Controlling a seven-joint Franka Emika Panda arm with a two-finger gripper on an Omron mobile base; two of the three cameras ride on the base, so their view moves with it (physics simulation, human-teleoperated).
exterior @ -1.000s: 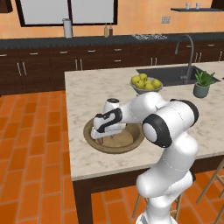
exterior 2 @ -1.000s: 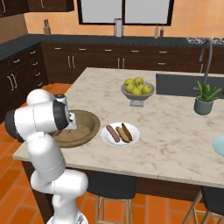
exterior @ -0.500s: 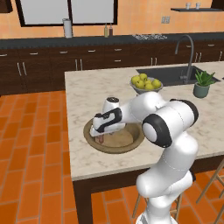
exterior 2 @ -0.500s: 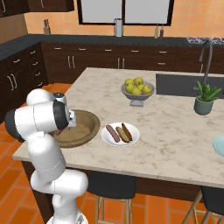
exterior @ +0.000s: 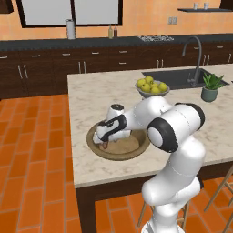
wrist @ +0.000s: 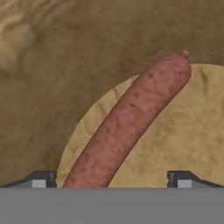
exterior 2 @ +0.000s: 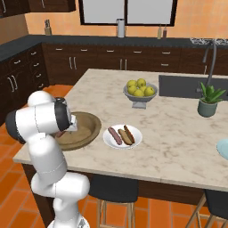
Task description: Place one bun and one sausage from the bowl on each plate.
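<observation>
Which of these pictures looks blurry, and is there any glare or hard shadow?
Hand view: soft and smeared, the sausage and bowl's inside filling the close-up. Left base view: even light, faint shadow inside the bowl under the gripper. Right base view: sharper, no glare on the white plate.

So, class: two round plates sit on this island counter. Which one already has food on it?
The white plate beside the brown bowl; it holds two sausage-like pieces, while the pale blue plate at the counter's right edge looks bare.

Wooden bowl [exterior: 136, 146]: wide, shallow, tan-brown, at the island's near left corner. Inside it, a reddish-brown speckled sausage [wrist: 127, 122] lies diagonally across its round tan bottom [wrist: 183, 140]. White plate [exterior 2: 136, 140], just right of the bowl: carries one sausage and one bun. Pale blue plate [exterior 2: 222, 148]: at the far right edge.
</observation>
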